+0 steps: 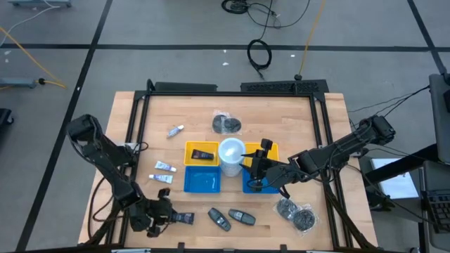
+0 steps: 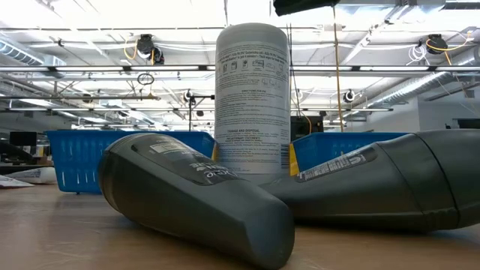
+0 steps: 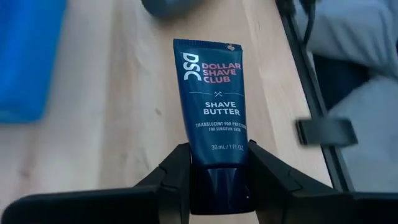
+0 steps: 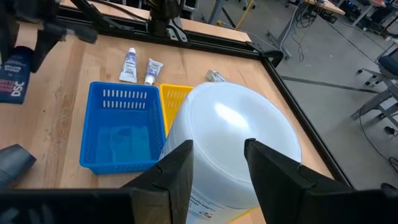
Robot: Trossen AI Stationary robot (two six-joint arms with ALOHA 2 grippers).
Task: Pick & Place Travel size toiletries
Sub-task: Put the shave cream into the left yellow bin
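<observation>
navy tube (image 3: 211, 118) with white and pink lettering, two bright blue baskets (image 1: 202, 181) next to two yellow ones (image 1: 202, 154), a white canister (image 1: 231, 157) with grey print, little white tubes (image 1: 165, 167) with purple-ish markings, dark grey bottles (image 1: 219, 218), all on a pale wood table (image 1: 281, 119)

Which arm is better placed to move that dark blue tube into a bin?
Left. The left gripper grips the tube by its cap end; the right gripper hovers open over the white canister, away from it.

Left gripper (image 3: 219, 180) low at table's near edge, fingers (image 3: 177, 171) clamped on a tube. Right gripper (image 4: 217, 163) mid-table, fingers apart, nothing held.
</observation>
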